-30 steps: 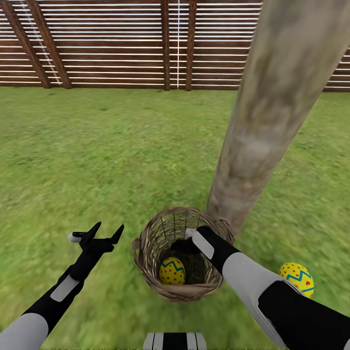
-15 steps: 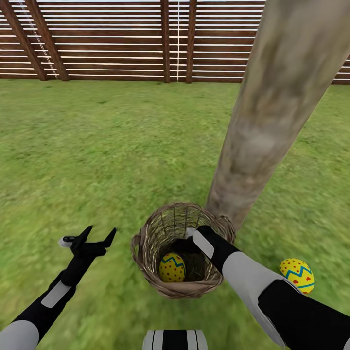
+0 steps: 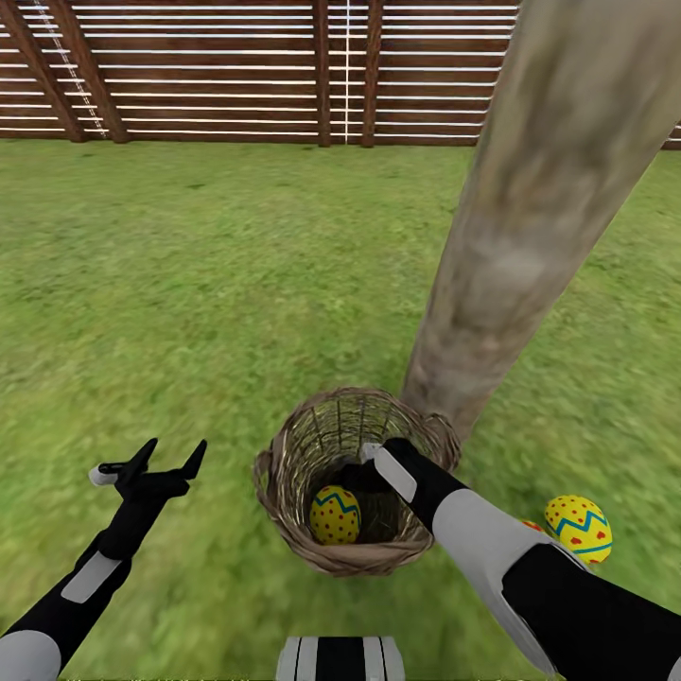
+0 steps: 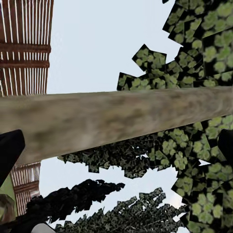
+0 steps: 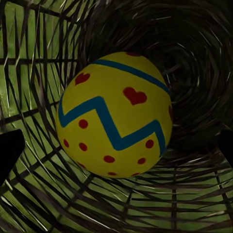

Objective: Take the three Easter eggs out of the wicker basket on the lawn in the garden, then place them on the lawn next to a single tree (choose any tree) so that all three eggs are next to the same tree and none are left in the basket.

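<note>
The right gripper (image 3: 364, 473), jaws spread wide, is lowered inside the wicker basket (image 3: 284, 511); the remaining egg (image 5: 115, 114) lies directly ahead between them. The left gripper (image 3: 170, 458) is held open, well apart.

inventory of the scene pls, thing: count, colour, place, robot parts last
Easter eggs: two clearly seen, yellow with blue zigzag and red marks; one in the wicker basket, one on the lawn right of the tree; a sliver of another marked thing shows beside that one
wicker basket: one, brown, at the tree's base
tree: one, tan-grey trunk
fence: brown slats, behind
lawn: green
left claw: black, open, above grass
right claw: black, inside the basket
</note>
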